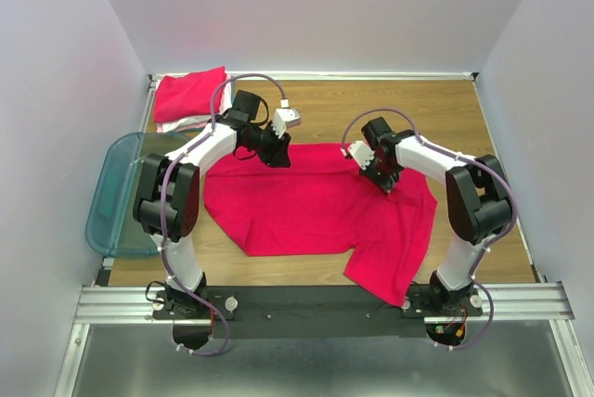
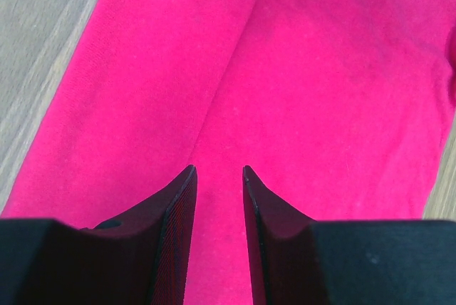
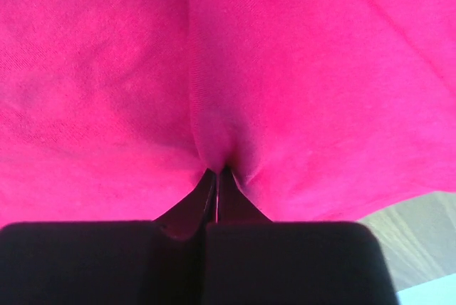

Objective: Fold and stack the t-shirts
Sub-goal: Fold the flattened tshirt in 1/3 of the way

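Looking at the top view, biggest first: wooden table (image 1: 483, 119), with the red t-shirt (image 1: 306, 207) spread open over its middle. The shirt is unfolded and flat apart from some wrinkles, and one lobe hangs toward the near edge at 5 o'clock.

Teal plastic bin (image 1: 111, 202) sits at 9 o'clock, over the table's left edge and close to the shirt.

Left arm (image 1: 200, 151) arcs in from 7 o'clock, right arm (image 1: 436, 160) from 5 o'clock. Both reach over the cloth.

Folded stack (image 1: 190, 96) is in the 11 o'clock corner: a red shirt on top, a white layer showing under it (how many are in the stack I can't tell).

Left gripper (image 1: 278, 151) is at the shirt's far edge, about 11 o'clock from the cloth centre. In the left wrist view, the left gripper (image 2: 217, 169) is released. Its dark fingers (image 2: 178, 205) stand apart, red cloth shows through the gap, and a crease runs up toward 12 o'clock. Nothing is pinched. Bare wood is visible at 10 o'clock.

Right gripper (image 1: 385, 184) is on the cloth at about 2 o'clock from the centre. In the right wrist view, the right gripper (image 3: 217, 171) is clenched. The jaws meet, with a pucker of the red t-shirt (image 3: 214, 134) gathered right at the tips, so it's grasping the shirt. A sliver of table shows at 4 o'clock.
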